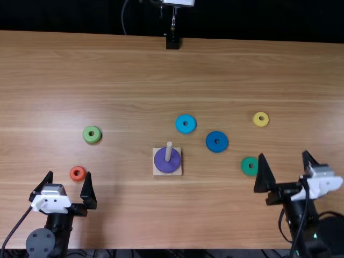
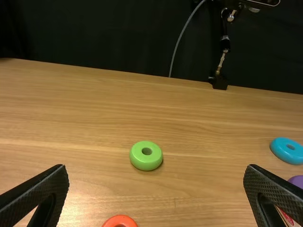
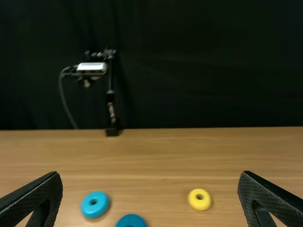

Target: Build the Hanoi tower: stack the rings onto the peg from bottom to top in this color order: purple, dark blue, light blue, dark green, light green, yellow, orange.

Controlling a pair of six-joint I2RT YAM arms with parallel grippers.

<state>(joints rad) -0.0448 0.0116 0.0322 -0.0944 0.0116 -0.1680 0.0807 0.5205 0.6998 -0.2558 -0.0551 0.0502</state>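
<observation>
Already, the purple ring (image 1: 164, 166) is seated around the peg (image 1: 169, 150), flat over its base (image 1: 155, 173), so the bottom step looks done and the dark blue ring (image 1: 217, 148) is to be placed next. It lies on the table (image 1: 134, 215) just right of the base, with the light blue ring (image 1: 186, 130) set farther back, near it. To the right, the dark green ring (image 1: 245, 167) is found beside the right tool (image 1: 284, 155), and the yellow ring (image 1: 259, 123) at the far right. On the left, the light green ring (image 1: 92, 140) is seen beyond the orange ring (image 1: 80, 178), which lies by the left tool (image 1: 70, 173).

Both tools are spread wide, with nothing gripped. The right one seems better placed: the dark blue ring should be pinched by its rim, lifted clear of the peg's top, centred and lowered onto the purple. If its hole is misaligned, it could be caught tilted on the tip.
</observation>
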